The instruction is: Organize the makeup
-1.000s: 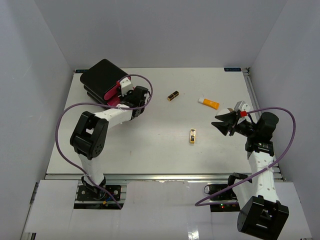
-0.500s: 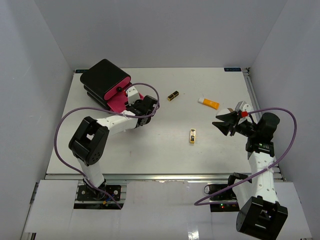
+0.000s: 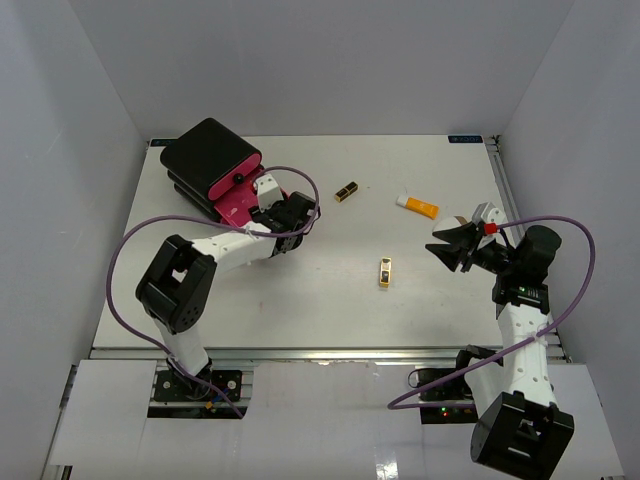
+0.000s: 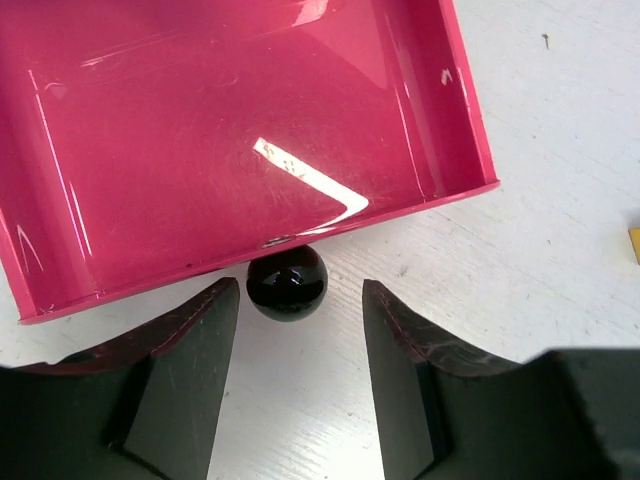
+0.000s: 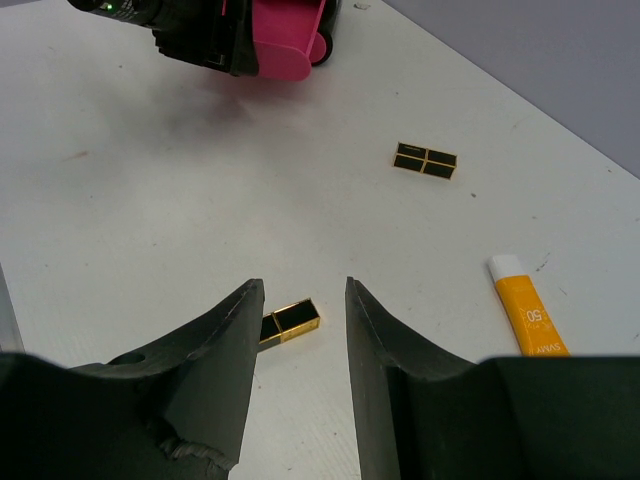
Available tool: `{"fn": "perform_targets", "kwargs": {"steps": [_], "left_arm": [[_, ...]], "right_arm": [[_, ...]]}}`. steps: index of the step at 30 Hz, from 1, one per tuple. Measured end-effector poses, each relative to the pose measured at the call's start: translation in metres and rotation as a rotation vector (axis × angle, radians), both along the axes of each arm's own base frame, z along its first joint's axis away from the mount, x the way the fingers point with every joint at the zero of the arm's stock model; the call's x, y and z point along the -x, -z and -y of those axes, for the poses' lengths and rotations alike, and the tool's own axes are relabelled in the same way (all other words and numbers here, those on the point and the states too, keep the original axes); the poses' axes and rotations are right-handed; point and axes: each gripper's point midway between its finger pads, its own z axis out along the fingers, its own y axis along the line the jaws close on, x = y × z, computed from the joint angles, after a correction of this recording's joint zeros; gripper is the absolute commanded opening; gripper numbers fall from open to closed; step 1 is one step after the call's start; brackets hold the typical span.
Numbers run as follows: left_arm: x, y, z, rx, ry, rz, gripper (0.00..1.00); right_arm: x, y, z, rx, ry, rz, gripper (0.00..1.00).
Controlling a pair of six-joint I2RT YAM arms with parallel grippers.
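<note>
Flanking black knob (image 4: 287, 282), left pincer (image 4: 297, 318) parted

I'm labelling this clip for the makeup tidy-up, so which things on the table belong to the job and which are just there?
Job (makeup):
- far lipstick tube
- near lipstick tube
- orange tube

Just there, not makeup:
- black box
- its pink drawer, pulled open and empty, probably the storage
</note>
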Motion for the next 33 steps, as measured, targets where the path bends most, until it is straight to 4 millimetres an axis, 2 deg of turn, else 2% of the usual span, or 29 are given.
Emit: {"fn": "perform_targets", "kwargs": {"steps": [8,14,21,26,28,33], "left_arm": [[0.004,-0.008,0.021,0.029,0.181,-0.032,0.84],[0.029,-0.024,0.037,0.077,0.428,0.0,0.89],[0.047,-0.053,0.079,0.133,0.762,0.076,0.9],[0.055,-0.052,0.108,0.153,0.949,0.054,0.91],[0.052,-0.051,0.125,0.153,1.028,0.033,0.92],[0.03,-0.049,0.165,0.112,1.201,-0.008,0.92]], "right_arm": [[0.001,-0.001,0.0,-0.001,-0.003,0.002,0.45],[0.002,-0.001,0.001,-0.001,-0.003,0.004,0.45],[0.003,0.0,0.0,-0.005,-0.007,-0.006,0.46],[0.003,0.0,0.0,-0.007,-0.008,-0.01,0.49],[0.004,0.0,0.0,-0.007,-0.01,-0.01,0.5],[0.005,0.002,0.0,-0.009,-0.013,-0.016,0.52]]}}
